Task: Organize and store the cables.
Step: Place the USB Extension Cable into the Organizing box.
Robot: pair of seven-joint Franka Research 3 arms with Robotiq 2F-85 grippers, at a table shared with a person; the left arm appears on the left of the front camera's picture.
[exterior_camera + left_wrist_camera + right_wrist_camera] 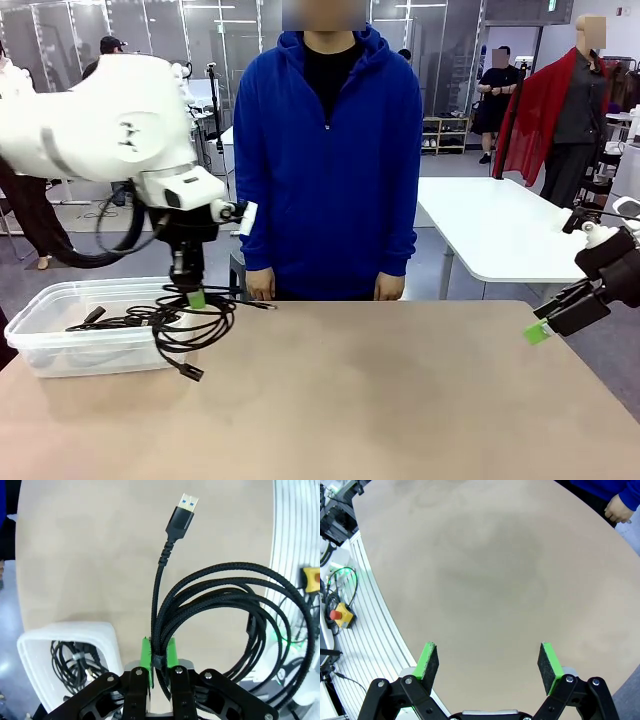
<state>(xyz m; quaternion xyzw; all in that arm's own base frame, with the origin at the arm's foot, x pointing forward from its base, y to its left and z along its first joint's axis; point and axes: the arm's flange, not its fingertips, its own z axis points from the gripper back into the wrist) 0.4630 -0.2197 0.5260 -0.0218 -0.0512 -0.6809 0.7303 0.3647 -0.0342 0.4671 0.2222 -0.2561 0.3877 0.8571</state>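
Left gripper [197,298] hangs over the right end of the clear plastic bin [60,345] at the table's left side, jaws clamped tight on a coiled black braided USB cable [190,322]; in the left wrist view the green pads [145,655] pinch the bundle where a small black tie binds the loops [159,661]. The coil [235,625] droops below the fingers, partly over the bin's rim, partly over bare tabletop; one free end hangs lowest, its plug [190,371] just above the tan table [400,400]. Left wrist view shows the other free end running straight out from the coil, ending in a USB-A plug with a blue insert [181,516]. Inside the bin, more coiled black cables [105,320] lie on the floor; the left wrist view catches one coil [75,662] in the bin's corner. Right gripper [545,325] held off the table's right edge, up in the air, well apart from the cable and bin; right wrist view shows its green pads [427,662] spread wide, nothing between them, bare tabletop beyond. Person in a blue hoodie [330,160] stands at the far edge, both hands [260,285] resting low at the table's rim
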